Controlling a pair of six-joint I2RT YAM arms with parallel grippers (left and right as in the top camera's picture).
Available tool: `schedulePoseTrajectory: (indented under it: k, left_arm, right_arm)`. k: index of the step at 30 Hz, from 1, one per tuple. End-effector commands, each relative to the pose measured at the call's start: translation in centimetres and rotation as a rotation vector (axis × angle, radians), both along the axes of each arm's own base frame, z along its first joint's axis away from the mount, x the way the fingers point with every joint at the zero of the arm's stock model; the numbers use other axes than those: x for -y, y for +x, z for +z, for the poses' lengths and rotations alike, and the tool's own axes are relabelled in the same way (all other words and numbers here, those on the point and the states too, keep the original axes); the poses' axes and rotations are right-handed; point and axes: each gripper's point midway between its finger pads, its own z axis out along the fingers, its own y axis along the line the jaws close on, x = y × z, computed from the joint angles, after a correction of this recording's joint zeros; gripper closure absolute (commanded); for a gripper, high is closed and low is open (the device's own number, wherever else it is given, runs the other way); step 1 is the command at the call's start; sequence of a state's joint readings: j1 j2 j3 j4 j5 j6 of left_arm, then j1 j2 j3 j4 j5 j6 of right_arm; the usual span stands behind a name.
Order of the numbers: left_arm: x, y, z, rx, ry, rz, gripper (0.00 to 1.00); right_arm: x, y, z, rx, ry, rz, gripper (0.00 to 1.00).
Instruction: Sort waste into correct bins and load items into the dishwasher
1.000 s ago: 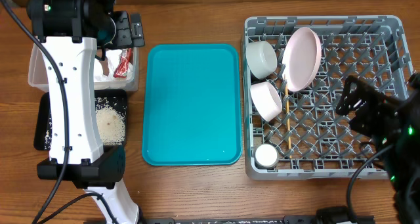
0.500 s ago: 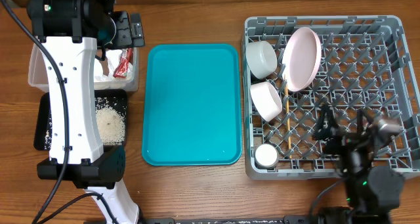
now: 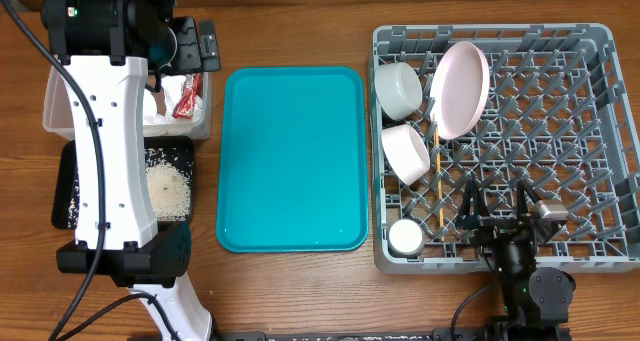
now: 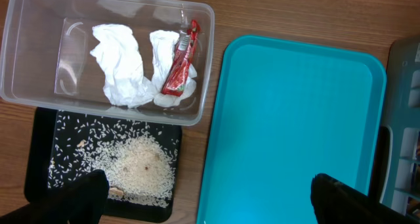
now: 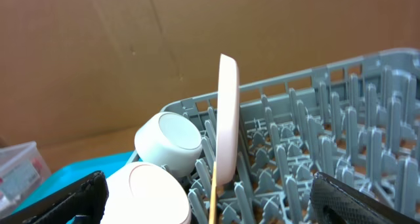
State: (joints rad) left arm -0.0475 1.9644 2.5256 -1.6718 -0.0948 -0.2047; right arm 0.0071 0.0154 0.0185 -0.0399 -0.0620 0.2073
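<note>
on wood table (image 3: 300, 26), teal tray (image 3: 290, 161), grey rack (image 3: 500, 33)

White-shelled left arm (image 3: 105, 131), black right arm (image 3: 520, 266)

Overhead cam looks straight down from well above, far enough back to fit the whole table: clear tub (image 3: 207, 111), teal tray (image 3: 290, 161), grey rack (image 3: 590, 111). Left wrist cam also points pretty much straight down, but closer, over the left side. It shares the tub, black tray (image 4: 36, 171) and teal tray with the overhead, plus a sliver of rack. Right wrist cam sits low at the rack's near edge, looking almost level across it, close to the pink plate (image 5: 226, 119) and bowls (image 5: 167, 138) that the overhead sees from above.
</note>
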Motion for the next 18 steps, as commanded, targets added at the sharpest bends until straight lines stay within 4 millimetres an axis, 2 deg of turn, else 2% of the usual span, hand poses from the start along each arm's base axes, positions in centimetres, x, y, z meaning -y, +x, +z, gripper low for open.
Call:
schedulePoseTrajectory:
  k: [1,4,18]
  left_arm:
    - [-0.3,-0.3,1.4,0.046,0.002,0.014,0.00]
    - [-0.3,-0.3,1.4,0.046,0.002,0.014,0.00]
    - [-0.2,-0.3,1.4,0.046,0.002,0.014,0.00]
  right_arm:
    - [-0.3,0.0,-0.1,0.017,-0.093,0.015,0.00]
    - [-0.2,0.0,-1.2,-0.025,-0.103,0.016,0.00]
    - [-0.1,0.0,-1.2,-0.026,-0.103,0.008,0.00]
